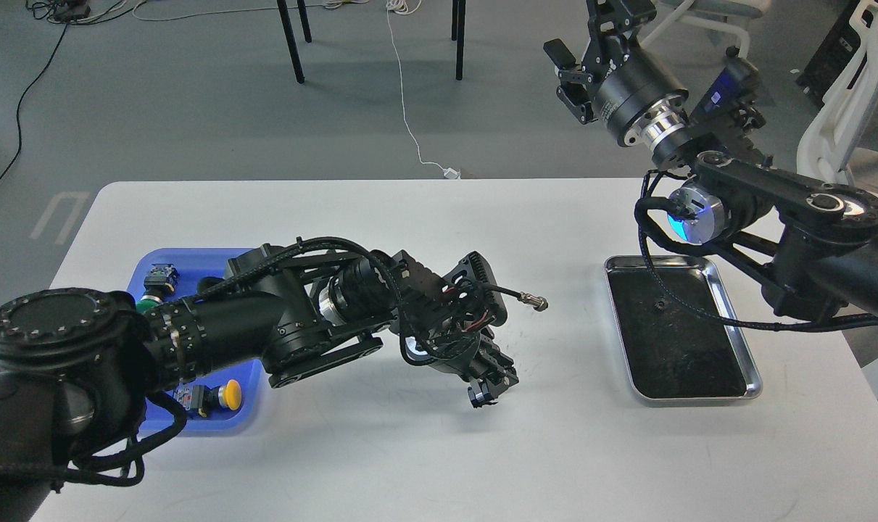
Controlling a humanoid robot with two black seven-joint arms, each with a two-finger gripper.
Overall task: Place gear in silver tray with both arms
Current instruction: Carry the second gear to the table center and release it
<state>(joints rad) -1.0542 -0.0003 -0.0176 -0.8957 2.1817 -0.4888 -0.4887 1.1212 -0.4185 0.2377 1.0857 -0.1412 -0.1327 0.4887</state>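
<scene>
The silver tray (729, 330) lies right on the table (439, 449), blue tray (192, 424) left.

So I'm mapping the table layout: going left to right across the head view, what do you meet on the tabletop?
Blue tray with small parts such as a yellow-capped button → left gripper, low over the table → silver tray → right arm's elbow above that tray's right side; the right gripper is raised beyond the table.
</scene>
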